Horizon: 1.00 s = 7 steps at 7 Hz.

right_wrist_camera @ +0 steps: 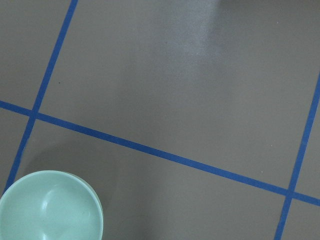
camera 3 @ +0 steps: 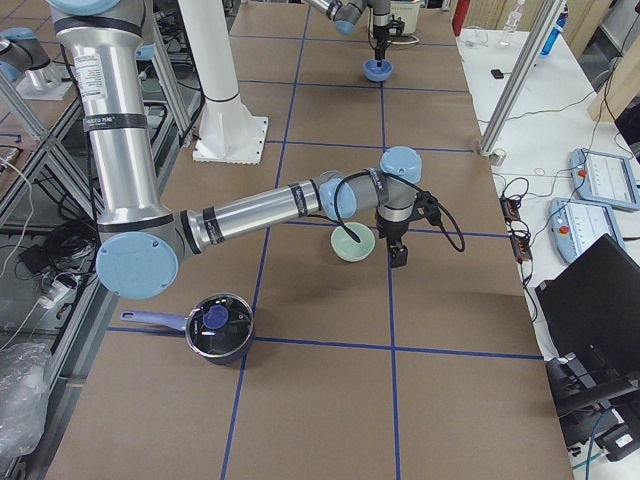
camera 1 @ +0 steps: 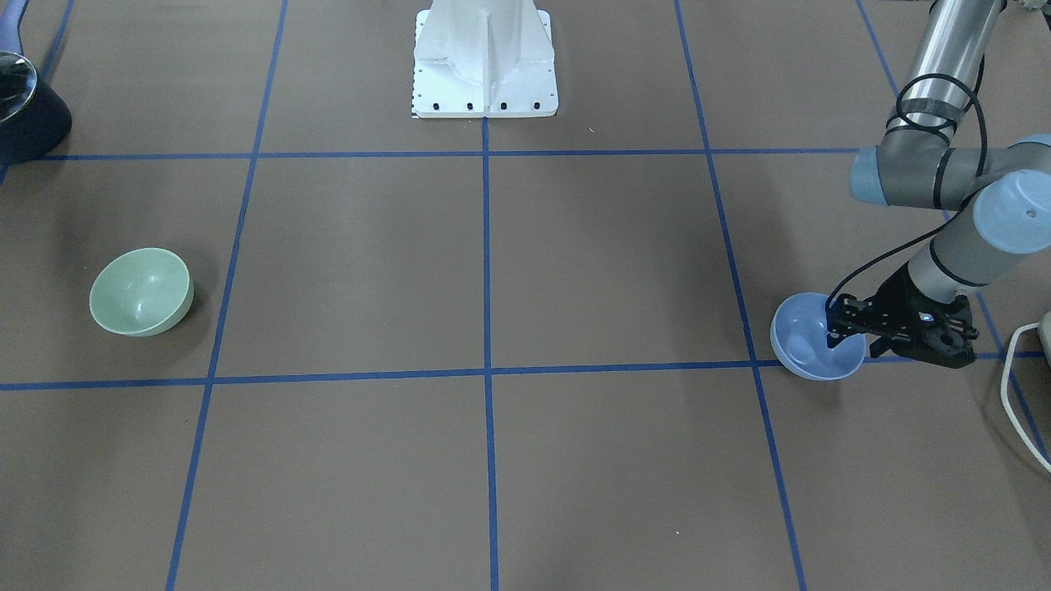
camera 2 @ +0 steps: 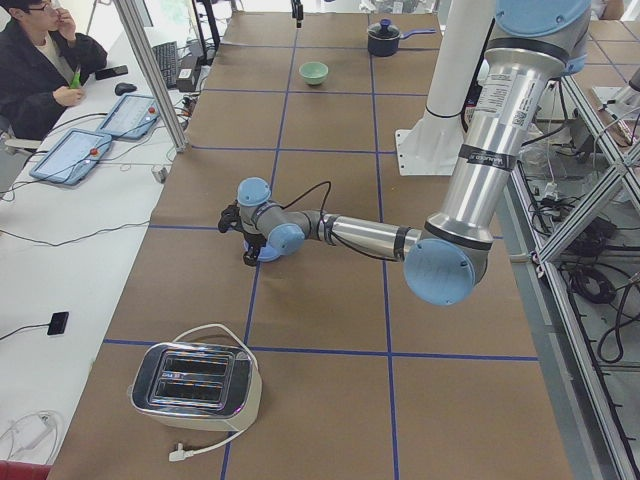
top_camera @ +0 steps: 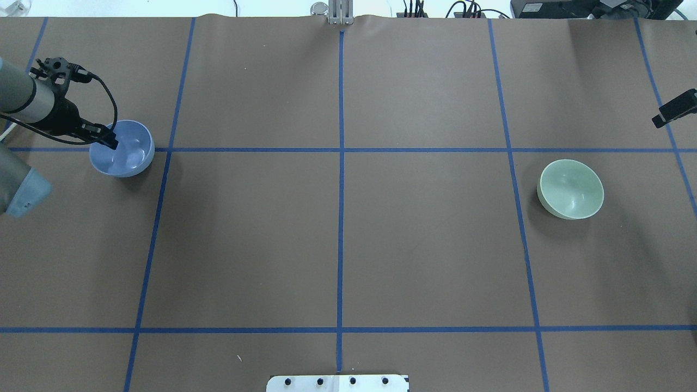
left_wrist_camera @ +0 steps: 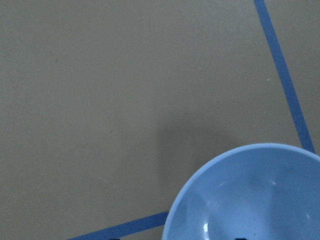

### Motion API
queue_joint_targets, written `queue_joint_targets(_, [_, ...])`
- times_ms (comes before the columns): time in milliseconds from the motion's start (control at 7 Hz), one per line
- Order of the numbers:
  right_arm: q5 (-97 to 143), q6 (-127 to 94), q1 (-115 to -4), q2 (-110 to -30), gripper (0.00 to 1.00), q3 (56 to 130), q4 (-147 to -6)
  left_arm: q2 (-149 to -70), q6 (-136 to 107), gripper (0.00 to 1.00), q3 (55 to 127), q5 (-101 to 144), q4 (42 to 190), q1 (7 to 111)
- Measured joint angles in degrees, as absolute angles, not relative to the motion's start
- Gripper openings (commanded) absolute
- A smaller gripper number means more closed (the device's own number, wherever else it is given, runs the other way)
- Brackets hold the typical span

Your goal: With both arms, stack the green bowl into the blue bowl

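Observation:
The blue bowl (top_camera: 124,150) sits on the table at the far left of the overhead view, on a blue tape line. My left gripper (top_camera: 109,139) is at its near rim, one finger inside the bowl. In the left wrist view two fingertips show apart on either side of the rim of the blue bowl (left_wrist_camera: 250,195), so the jaws are open. The green bowl (top_camera: 572,189) sits alone at the right. My right gripper (top_camera: 674,109) shows in the overhead view as a black piece at the right edge, apart from the green bowl (right_wrist_camera: 47,207); I cannot tell the state of its jaws.
A white pedestal (camera 1: 484,61) stands at the robot's base. A dark pot (camera 3: 218,328) sits near the right arm's base. A toaster (camera 2: 195,385) with a white cable (camera 1: 1018,386) stands beyond the blue bowl. An operator (camera 2: 45,65) sits at a side desk.

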<state>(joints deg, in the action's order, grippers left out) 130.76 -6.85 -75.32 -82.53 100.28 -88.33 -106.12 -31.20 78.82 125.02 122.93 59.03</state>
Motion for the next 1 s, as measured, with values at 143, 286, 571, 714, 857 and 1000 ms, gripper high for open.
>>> queue_joint_targets(143, [130.8,-6.9,-75.3,-82.5,1.0,100.3,-88.3,-106.3,-31.3,0.0,79.0,125.2,122.9,59.0])
queue_joint_targets(286, [130.8,-6.9,-75.3,-82.5,1.0,100.3,-88.3,-106.6,-31.4,0.0,79.3,126.3,122.8,59.2])
queue_joint_targets(571, [130.8,-6.9,-75.3,-82.5,1.0,100.3,-88.3,-108.1,-36.3,0.0,81.3,131.2,122.2,59.9])
queue_joint_targets(714, [130.8,-6.9,-75.3,-82.5,1.0,100.3,-88.3,-108.6,-40.6,0.0,83.3,132.4,122.0,60.0])
queue_joint_targets(857, [130.8,-6.9,-75.3,-82.5,1.0,100.3,-88.3,-109.5,-45.0,0.0,85.3,132.8,121.0,59.9])
queue_joint_targets(1000, [130.8,-6.9,-75.3,-82.6,1.0,100.3,-88.3,-111.7,-51.0,0.0,88.1,132.5,118.3,58.4])
